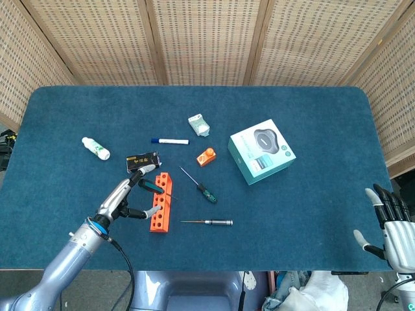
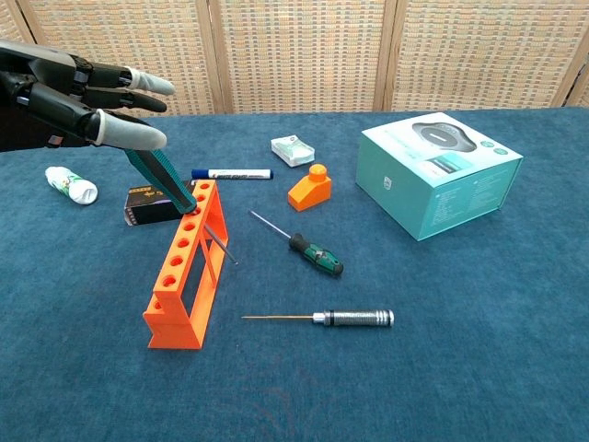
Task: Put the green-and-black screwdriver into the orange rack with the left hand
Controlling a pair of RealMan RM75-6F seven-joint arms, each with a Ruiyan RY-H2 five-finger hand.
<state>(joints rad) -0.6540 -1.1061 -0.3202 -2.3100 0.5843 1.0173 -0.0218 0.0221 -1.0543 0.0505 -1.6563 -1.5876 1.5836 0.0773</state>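
While its fingers are spread and hold nothing, the left hand (image 2: 69, 92) hangs just above the teal-and-black handle of the green-and-black screwdriver (image 2: 164, 179), which stands tilted in the third hole from the far end of the orange rack (image 2: 184, 267), its thin shaft poking out through the rack's open side. Beside the rack lie a smaller green-handled screwdriver (image 2: 299, 244) and a metal-handled precision screwdriver (image 2: 340, 319), with a black box (image 1: 142, 160) behind. Near the desk's (image 1: 311, 116) right front corner, the right hand (image 1: 389, 223) rests open-fingered.
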